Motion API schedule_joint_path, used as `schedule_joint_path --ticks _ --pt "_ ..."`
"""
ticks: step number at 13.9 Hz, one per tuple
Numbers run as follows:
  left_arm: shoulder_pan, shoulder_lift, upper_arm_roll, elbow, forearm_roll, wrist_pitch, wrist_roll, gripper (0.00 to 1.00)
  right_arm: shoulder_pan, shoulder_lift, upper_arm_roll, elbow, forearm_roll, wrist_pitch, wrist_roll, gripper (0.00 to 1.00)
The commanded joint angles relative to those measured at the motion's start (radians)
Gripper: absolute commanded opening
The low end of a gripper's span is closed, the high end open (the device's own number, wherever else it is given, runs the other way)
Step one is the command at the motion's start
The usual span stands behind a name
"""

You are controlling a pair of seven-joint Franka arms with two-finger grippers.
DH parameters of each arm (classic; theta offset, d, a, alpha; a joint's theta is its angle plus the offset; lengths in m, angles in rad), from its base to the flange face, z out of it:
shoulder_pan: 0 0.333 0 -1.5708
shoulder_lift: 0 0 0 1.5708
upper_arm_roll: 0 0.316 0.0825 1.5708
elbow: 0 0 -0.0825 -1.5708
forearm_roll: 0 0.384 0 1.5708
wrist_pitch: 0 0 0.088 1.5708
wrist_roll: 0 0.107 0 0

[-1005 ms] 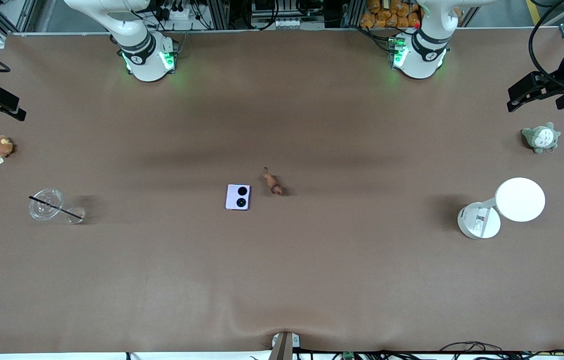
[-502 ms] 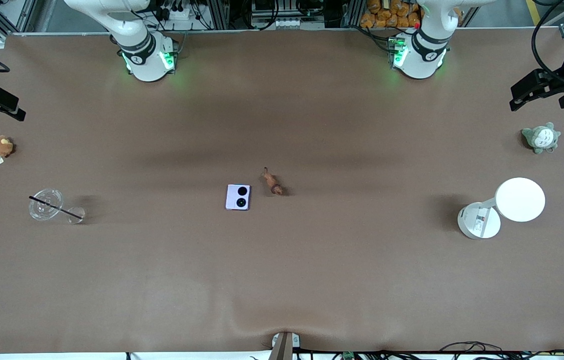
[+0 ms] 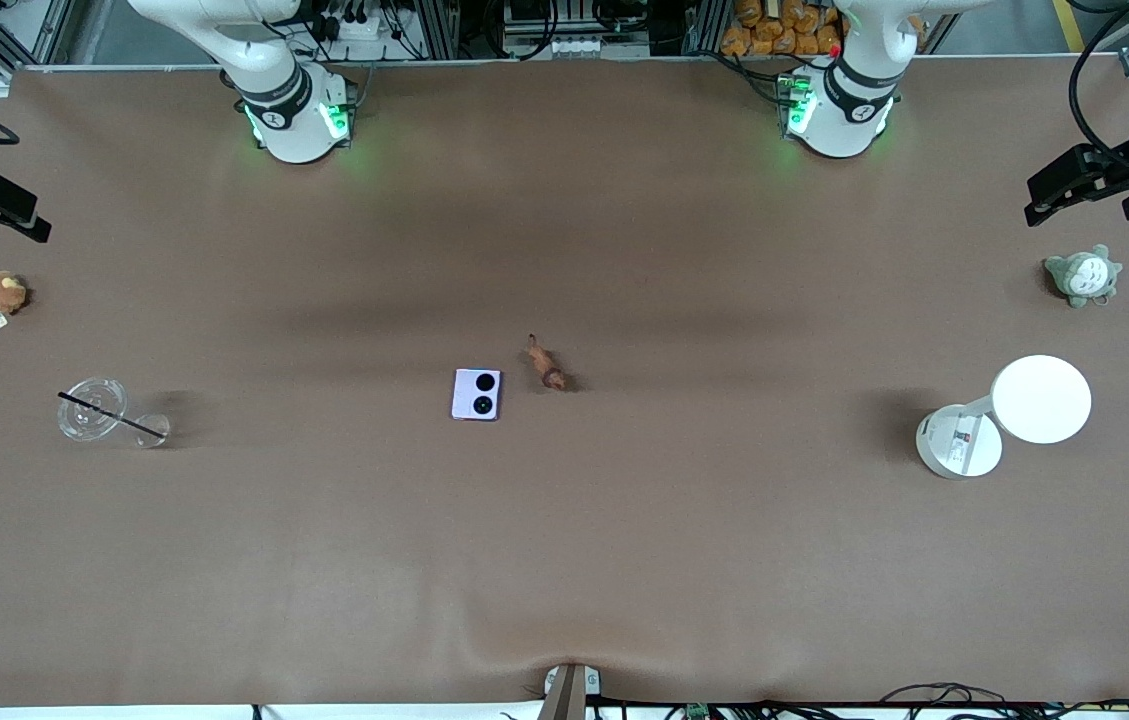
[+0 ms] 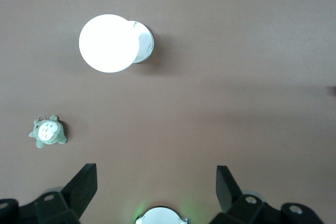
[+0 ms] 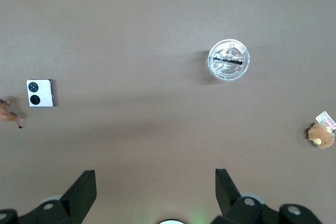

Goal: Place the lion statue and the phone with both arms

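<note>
The pale lavender phone (image 3: pixel 476 394), with two black camera circles, lies flat at the table's middle. The small brown lion statue (image 3: pixel 546 364) lies beside it, toward the left arm's end and slightly farther from the front camera. Both also show in the right wrist view, phone (image 5: pixel 40 93) and lion (image 5: pixel 9 113). My left gripper (image 3: pixel 1036 205) is open and empty, up over the left arm's end of the table; its own view (image 4: pixel 156 182) shows bare table between the fingers. My right gripper (image 3: pixel 36 226) is open and empty over the right arm's end (image 5: pixel 156 182).
A grey-green plush (image 3: pixel 1082 275) and a white round-headed lamp (image 3: pixel 1041 398) stand at the left arm's end. A round brown plush with a tag (image 3: pixel 1 292) and a clear cup with a black straw (image 3: pixel 92 408) are at the right arm's end.
My left gripper has drifted slightly toward the left arm's end of the table. The right gripper, the phone and the lion have not moved.
</note>
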Motion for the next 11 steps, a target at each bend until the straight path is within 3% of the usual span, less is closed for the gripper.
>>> schedule_joint_path --ticks 1,11 --pt "0.005 0.005 -0.001 0.019 -0.007 -0.021 0.019 1.00 -0.004 -0.008 0.002 0.007 0.001 -0.006 0.012 1.00" --pt "-0.011 0.034 -0.007 0.019 -0.013 -0.029 -0.004 1.00 0.005 0.003 0.004 0.006 0.001 -0.004 0.016 1.00"
